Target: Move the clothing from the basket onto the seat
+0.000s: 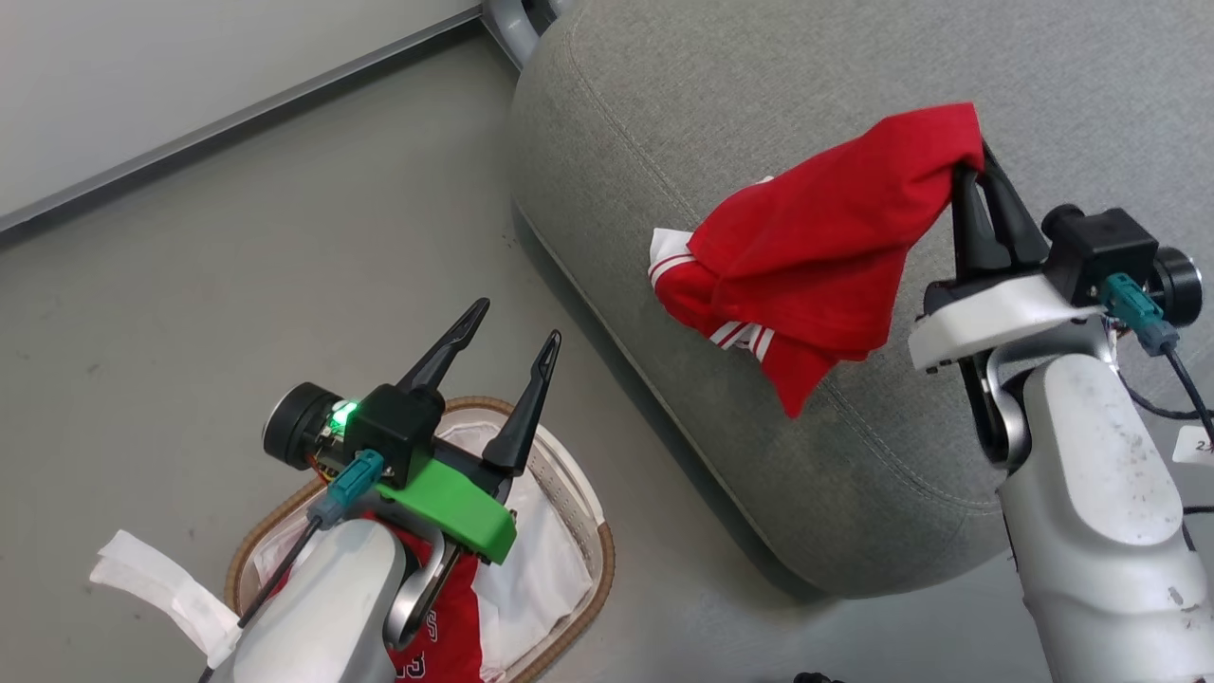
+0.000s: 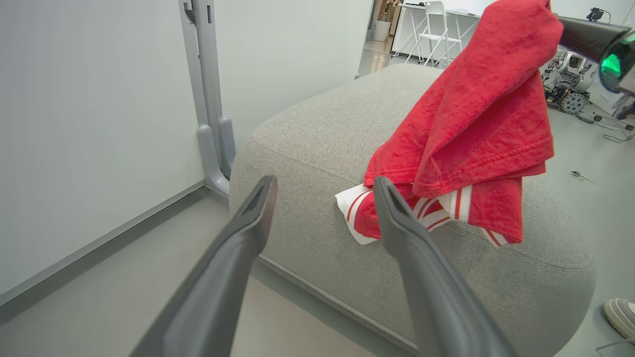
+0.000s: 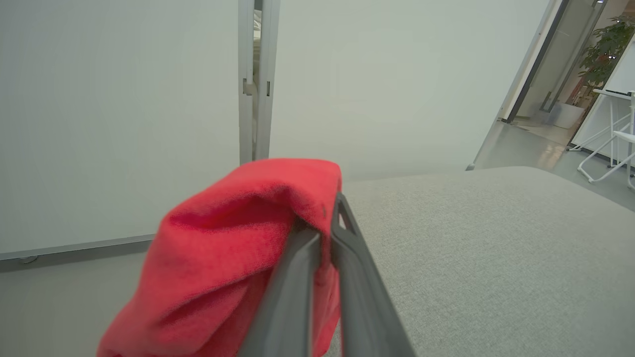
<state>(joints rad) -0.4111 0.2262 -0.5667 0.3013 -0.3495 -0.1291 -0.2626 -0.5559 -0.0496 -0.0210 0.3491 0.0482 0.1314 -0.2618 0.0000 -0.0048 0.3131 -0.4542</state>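
closest in, the left gripper (image 1: 518,319) hangs over the basket (image 1: 599,560), fingers spread wide with nothing between them. a red piece (image 1: 455,607) with white lettering lies in the basket on the white lining (image 1: 541,560). farther on, the right gripper (image 1: 977,166) is pinched tight on a red garment (image 1: 816,247) lifted over the grey seat (image 1: 664,114), its white-striped end draping onto the cushion near the edge.

A leafy plant (image 3: 607,52) shows beyond the white wall (image 3: 119,124).
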